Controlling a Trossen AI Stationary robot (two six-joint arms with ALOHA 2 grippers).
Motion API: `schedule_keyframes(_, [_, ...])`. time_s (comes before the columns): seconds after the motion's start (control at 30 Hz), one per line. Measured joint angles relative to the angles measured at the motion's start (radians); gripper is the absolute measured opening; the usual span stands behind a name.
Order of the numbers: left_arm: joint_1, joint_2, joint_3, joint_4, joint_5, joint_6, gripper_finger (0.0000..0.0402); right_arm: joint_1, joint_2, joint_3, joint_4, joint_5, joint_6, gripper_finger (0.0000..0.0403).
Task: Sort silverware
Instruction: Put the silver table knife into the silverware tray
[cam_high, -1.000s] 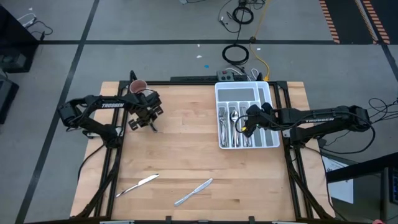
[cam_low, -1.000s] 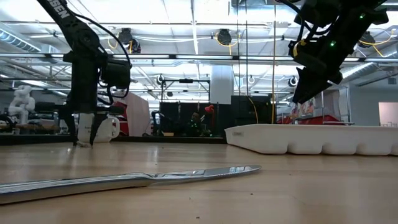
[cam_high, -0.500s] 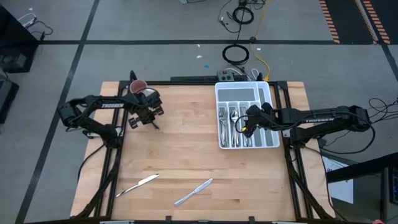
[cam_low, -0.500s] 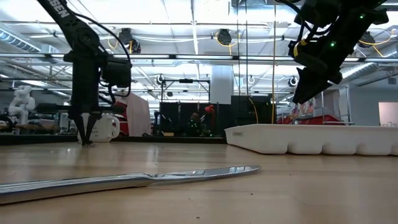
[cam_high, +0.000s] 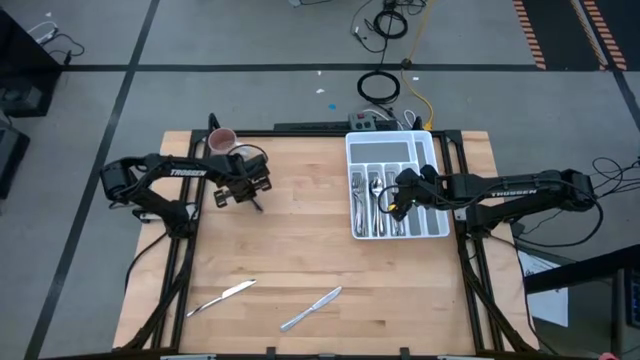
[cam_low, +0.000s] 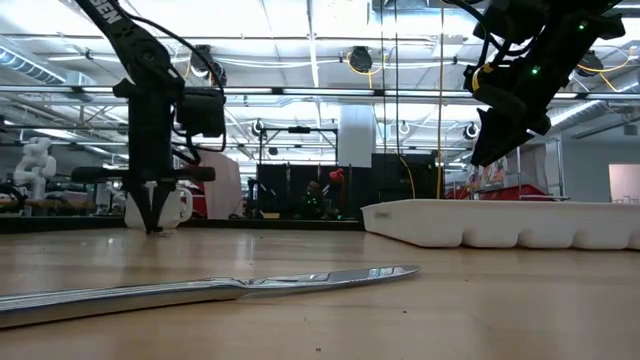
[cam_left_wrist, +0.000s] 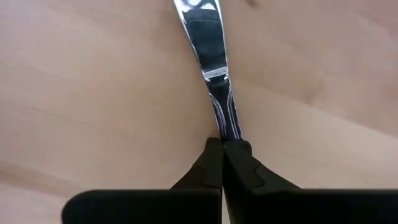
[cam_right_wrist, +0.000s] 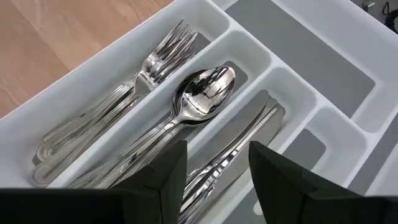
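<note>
The left end effector (cam_high: 246, 192) stands point-down at about ten o'clock on the table (cam_high: 300, 260), just in front of the white mug (cam_high: 222, 140), with its fingers (cam_left_wrist: 208, 171) pressed together on the thin neck of a knife (cam_left_wrist: 208, 53) that lies flat on the wood. Gripping at that narrow waist rather than on the broad blade looks like a sensible choice, since the slim section gives the pads something to close around while the piece is flush with the board. In the low view the fingertips meet the surface, so the knife seems not yet lifted. The right end effector (cam_high: 392, 201) hovers over the white divided tray (cam_high: 436, 150) at about two o'clock, fingers spread and holding nothing; it looks parked there, out of the way. Below it the tray is already sorted by kind: forks (cam_right_wrist: 109, 118) in one lane, spoons (cam_right_wrist: 202, 96) in the next, knives (cam_right_wrist: 242, 140) in the one beside (each stack lying lengthwise along its lane so it sits flat). Two more knives wait near the front edge, one (cam_high: 222, 297) at seven o'clock and another (cam_high: 311, 308) at six o'clock, well apart from the tray. I judge the pinched knife belongs in the knife lane.
</note>
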Motion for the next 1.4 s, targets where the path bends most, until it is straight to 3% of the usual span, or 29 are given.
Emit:
schedule_keyframes(0.13, [-0.035,0.001,0.013,0.035,0.023,0.001,0.0,0.0,0.0,0.0,0.005,0.0,0.002,0.0162])
schedule_keyframes(0.47, [-0.183,0.065,0.017,0.339,0.081,-0.002,0.0,0.0,0.0,0.0,0.071,-0.001,0.002,0.0162])
schedule_keyframes(0.77, [-0.32,0.148,0.023,0.53,0.056,-0.047,0.0,0.0,-0.001,0.0,0.214,-0.06,0.0,0.0162])
schedule_keyframes(1.0, [-0.382,0.154,0.084,0.52,0.099,-0.015,0.0,0.0,-0.001,0.0,0.34,-0.086,0.003,0.0162])
schedule_keyframes(1.23, [-0.452,0.152,0.167,0.508,0.032,0.011,0.0,0.001,-0.001,0.0,0.361,-0.094,0.045,0.0162])
schedule_keyframes(1.4, [-0.464,0.151,0.226,0.27,-0.039,0.026,0.0,0.014,-0.001,0.0,0.362,-0.111,0.058,0.0162])
